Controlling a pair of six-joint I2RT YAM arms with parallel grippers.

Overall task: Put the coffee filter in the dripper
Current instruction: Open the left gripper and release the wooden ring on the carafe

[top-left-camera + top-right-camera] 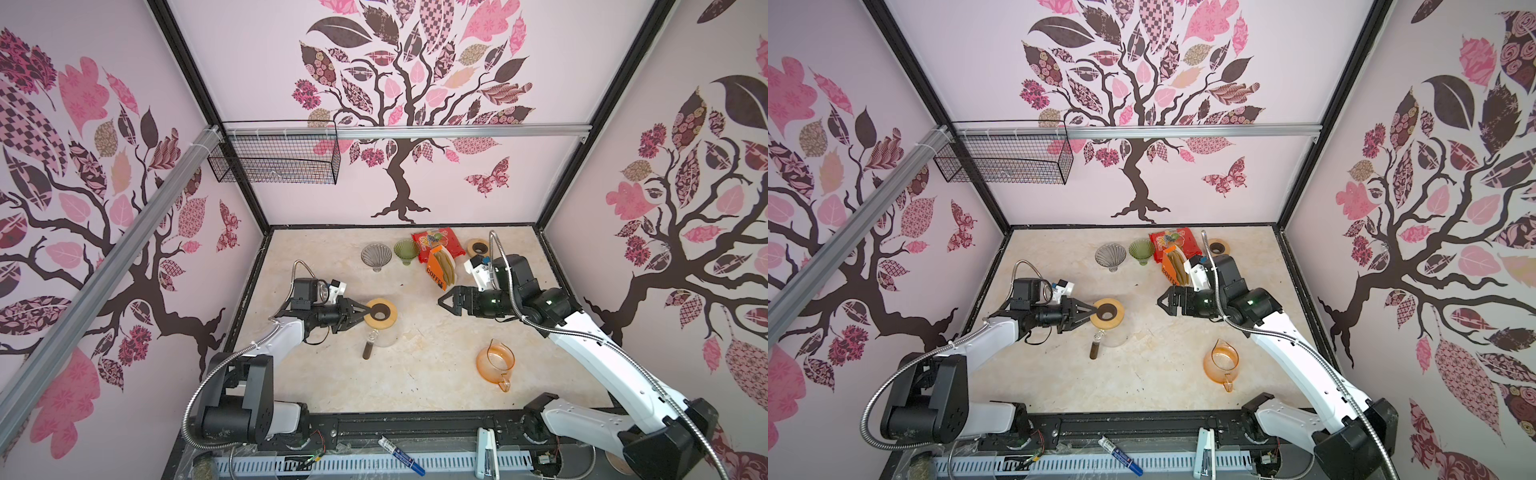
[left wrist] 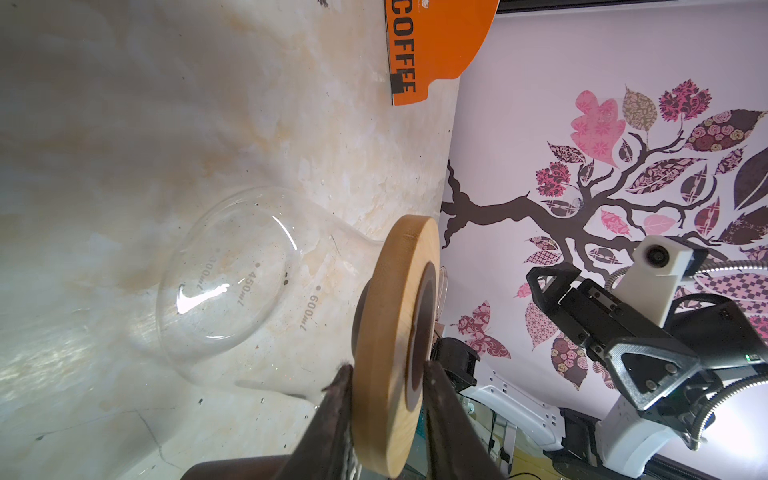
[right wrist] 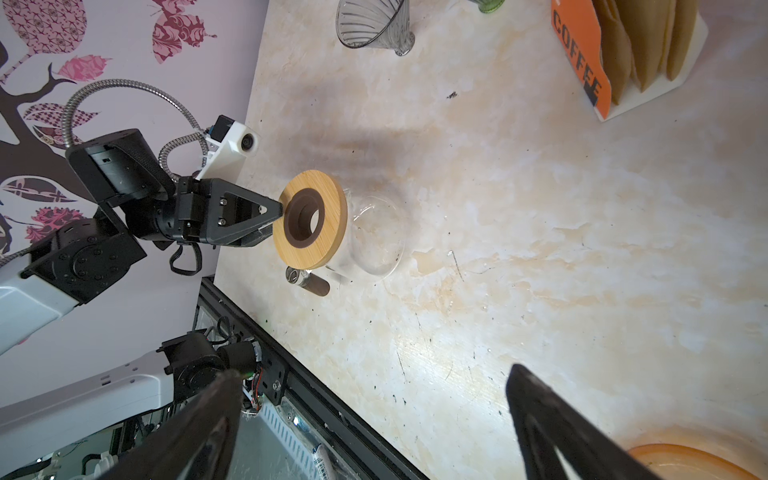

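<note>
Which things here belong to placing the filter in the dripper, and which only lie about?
Job: brown paper filters in the orange holder; clear ribbed glass dripper; green glass dripper; wooden ring on clear glass carafe.
Lying about: orange glass jug; red snack bag; blue marker pen.

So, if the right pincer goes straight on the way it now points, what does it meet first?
Probably the wooden ring on the glass carafe, where the left pincer also is. The right pincer is open and the table between looks free; its height is unclear.
</note>
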